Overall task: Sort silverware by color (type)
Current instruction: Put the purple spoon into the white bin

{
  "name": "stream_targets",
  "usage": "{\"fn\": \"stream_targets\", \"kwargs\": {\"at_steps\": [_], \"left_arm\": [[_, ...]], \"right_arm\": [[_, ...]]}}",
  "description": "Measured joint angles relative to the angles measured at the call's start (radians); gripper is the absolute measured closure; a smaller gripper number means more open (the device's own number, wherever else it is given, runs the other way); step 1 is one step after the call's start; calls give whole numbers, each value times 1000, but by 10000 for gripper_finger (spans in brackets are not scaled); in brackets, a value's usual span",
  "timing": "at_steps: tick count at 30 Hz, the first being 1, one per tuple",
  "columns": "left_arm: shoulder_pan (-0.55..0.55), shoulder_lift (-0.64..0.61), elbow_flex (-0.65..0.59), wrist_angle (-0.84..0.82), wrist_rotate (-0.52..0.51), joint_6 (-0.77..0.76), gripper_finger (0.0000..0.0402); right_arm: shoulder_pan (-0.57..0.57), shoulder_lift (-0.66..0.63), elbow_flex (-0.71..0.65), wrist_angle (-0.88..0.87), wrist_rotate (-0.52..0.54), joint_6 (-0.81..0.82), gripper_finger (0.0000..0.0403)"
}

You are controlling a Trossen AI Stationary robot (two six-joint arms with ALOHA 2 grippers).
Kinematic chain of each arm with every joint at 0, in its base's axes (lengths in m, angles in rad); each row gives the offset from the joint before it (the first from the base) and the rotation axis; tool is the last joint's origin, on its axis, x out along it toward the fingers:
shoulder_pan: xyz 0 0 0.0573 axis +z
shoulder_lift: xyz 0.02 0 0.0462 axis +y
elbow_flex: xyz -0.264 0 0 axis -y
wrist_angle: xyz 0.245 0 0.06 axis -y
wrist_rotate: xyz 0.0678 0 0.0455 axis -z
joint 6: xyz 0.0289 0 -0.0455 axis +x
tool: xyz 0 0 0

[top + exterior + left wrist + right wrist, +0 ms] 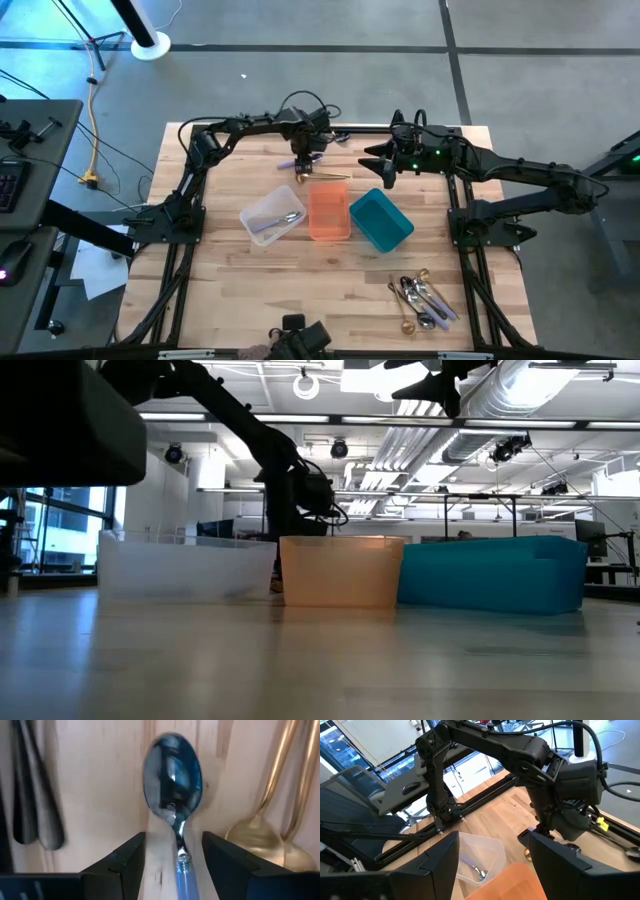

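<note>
The left gripper (172, 865) stands at the far middle of the light wooden table (330, 290), pointing down, its two dark fingers (125, 865) spread moderately wide. Between them lies a shiny silver spoon with a blue-tinted handle (173, 805); no finger contact with it is visible. The left wrist view shows the neighbours: two gold spoons with slim handles (270, 827) just beside it on one side, and dark utensil handles (30, 815) on the other.

The right gripper (380, 170) hovers near the far edge, above and behind the teal bin; its fingers (440, 862) stand wide apart and hold nothing.

Three rectangular plastic bins sit in a row mid-table: a clear bin (272, 216) containing one silver spoon (285, 220), an orange translucent bin (329, 211), and an opaque teal bin (381, 219). The low view shows their walls only, not the contents.

A loose pile of mixed silver and gold silverware (422, 298) lies near the front right, seen only from above.
</note>
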Motion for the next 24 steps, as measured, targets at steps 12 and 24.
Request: {"fn": "stream_targets", "kwargs": {"at_steps": [12,24], "left_arm": [[2,0,-4,21,16,-29,250],[3,0,-4,24,24,-35,385]], "right_arm": [[0,0,0,0,0,11,180],[0,0,1,0,-10,17,180]]}}
